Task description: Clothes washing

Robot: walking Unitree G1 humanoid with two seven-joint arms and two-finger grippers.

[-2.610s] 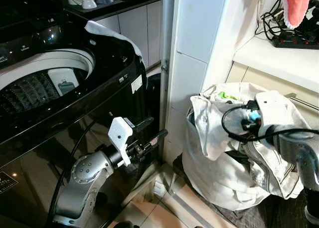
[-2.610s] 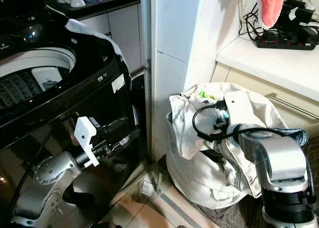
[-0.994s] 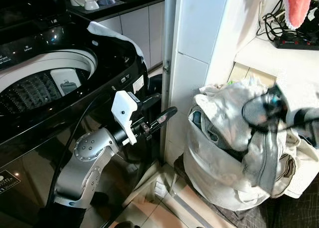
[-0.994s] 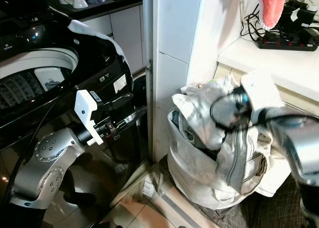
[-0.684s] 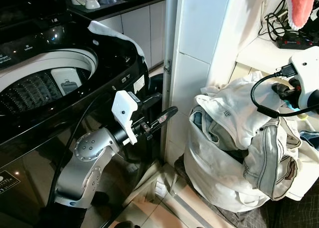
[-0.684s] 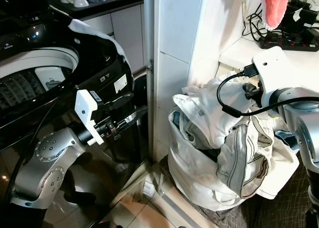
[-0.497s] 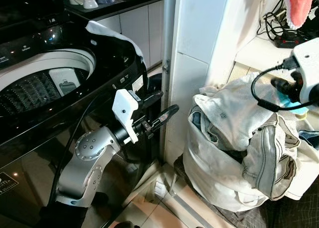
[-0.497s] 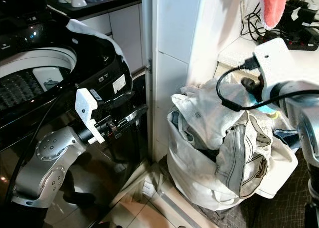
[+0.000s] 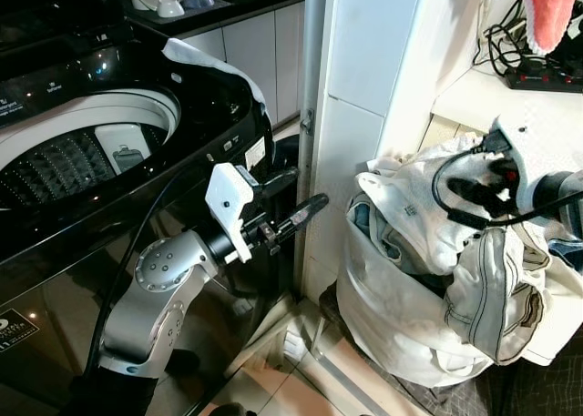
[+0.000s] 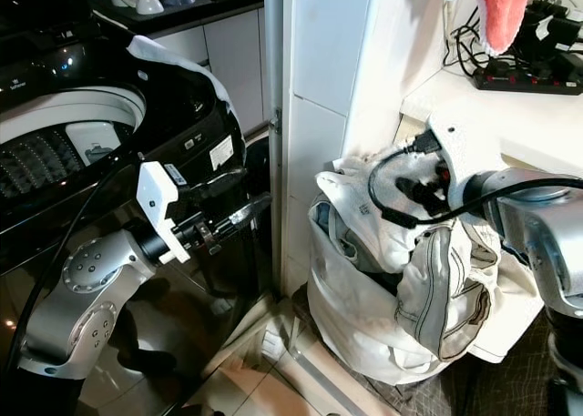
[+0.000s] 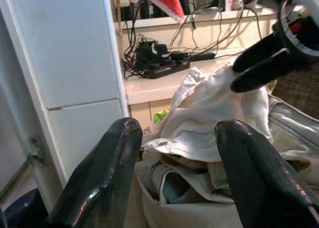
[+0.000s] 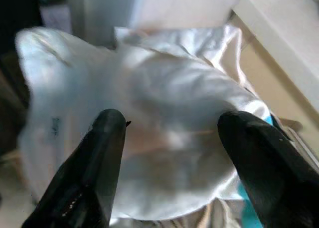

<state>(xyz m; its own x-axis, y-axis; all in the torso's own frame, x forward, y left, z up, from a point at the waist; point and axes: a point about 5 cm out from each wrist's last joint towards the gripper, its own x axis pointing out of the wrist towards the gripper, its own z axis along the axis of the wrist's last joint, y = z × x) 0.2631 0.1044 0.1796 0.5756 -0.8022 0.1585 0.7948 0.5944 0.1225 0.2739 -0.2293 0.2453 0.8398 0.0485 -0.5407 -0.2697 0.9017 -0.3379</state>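
Note:
A black top-loading washing machine (image 9: pixel 182 116) stands on the left, lid up, its drum (image 9: pixel 82 157) in view. On the right a white laundry bag (image 9: pixel 392 316) is stuffed with clothes; a white garment (image 9: pixel 410 211) lies on top and pale jeans (image 9: pixel 487 289) hang over its side. My right gripper (image 9: pixel 469 193) is open just above the white garment (image 12: pixel 164 88), which shows between its fingers (image 12: pixel 99 163). My left gripper (image 9: pixel 293 193) is open in front of the washer, pointing toward the bag, nothing between its fingers (image 11: pixel 104 173).
A white tiled pillar (image 9: pixel 364 88) separates washer and bag. Behind the bag a shelf (image 9: pixel 492 102) carries a power strip with cables (image 9: pixel 542 70), and a red and white cloth (image 9: pixel 551 11) hangs above. A white cloth (image 9: pixel 209 61) lies on the washer's corner.
My right gripper rose out of the bag, jeans now draped over the bag's side, then came back down and left over the white garment. My left arm lifted early and has since stayed.

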